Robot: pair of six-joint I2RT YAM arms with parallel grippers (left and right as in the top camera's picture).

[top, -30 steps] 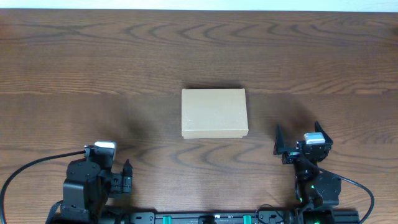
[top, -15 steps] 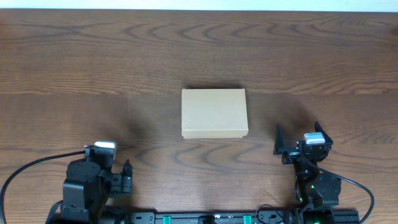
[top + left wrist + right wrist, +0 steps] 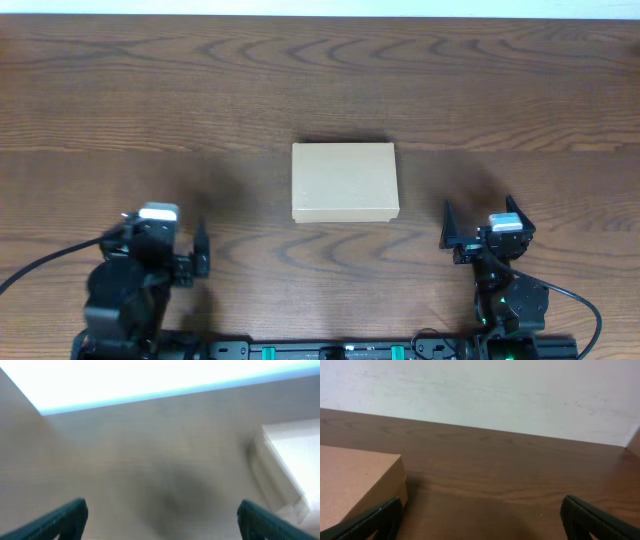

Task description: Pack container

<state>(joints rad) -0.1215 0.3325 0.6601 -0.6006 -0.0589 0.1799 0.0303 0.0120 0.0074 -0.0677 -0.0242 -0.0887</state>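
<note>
Overhead, you can see the brown box [image 3: 345,182] lying flat in the middle of the table [image 3: 150,100]. It is shut on top. Nothing to put into the box shows in any view.

Your left gripper [image 3: 162,521] sits near the box, on its left and closer to you. Its jaws are wide apart and hold nothing. The left wrist view is blurry, but the box shows at the right edge of it, off to the side of the jaws and not between them.

Your right gripper [image 3: 481,225] sits near the box, on its right and closer to you. Its jaws are wide apart too, and empty. In the right wrist view the box is low on the left, just past the left finger.

Here is what I think could go wrong. The box looks light and the table looks smooth. If one finger pushes its side, the box may slide away or turn. If you squeeze too hard, the thin card may bend. If both arms go to the box at once, they may bump each other above it. Opening the top with one arm may tip the box if the other arm does not hold it down.
</note>
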